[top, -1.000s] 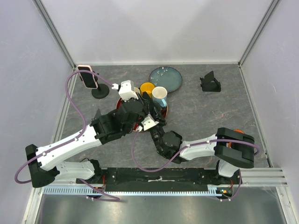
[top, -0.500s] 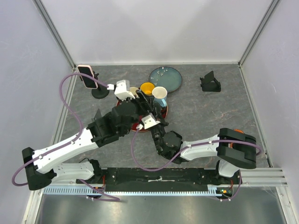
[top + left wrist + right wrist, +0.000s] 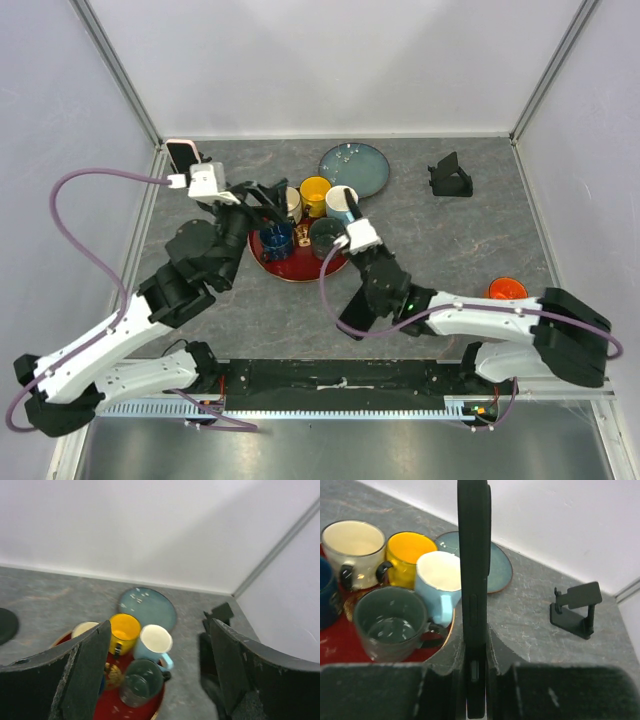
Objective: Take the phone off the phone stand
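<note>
Since the right hand (image 3: 475,655) is clamped on the black phone (image 3: 474,555), held edge-on with its long axis running out along the fingers (image 3: 445,662), well left of the empty phone stand (image 3: 575,607), the left hand (image 3: 157,655), spread on nothing farther left, is spare.

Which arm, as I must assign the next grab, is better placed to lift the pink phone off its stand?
Left. The left gripper has open jaws and sits near the pink phone, far left. The right gripper is shut on a black phone, mid-table.
</note>
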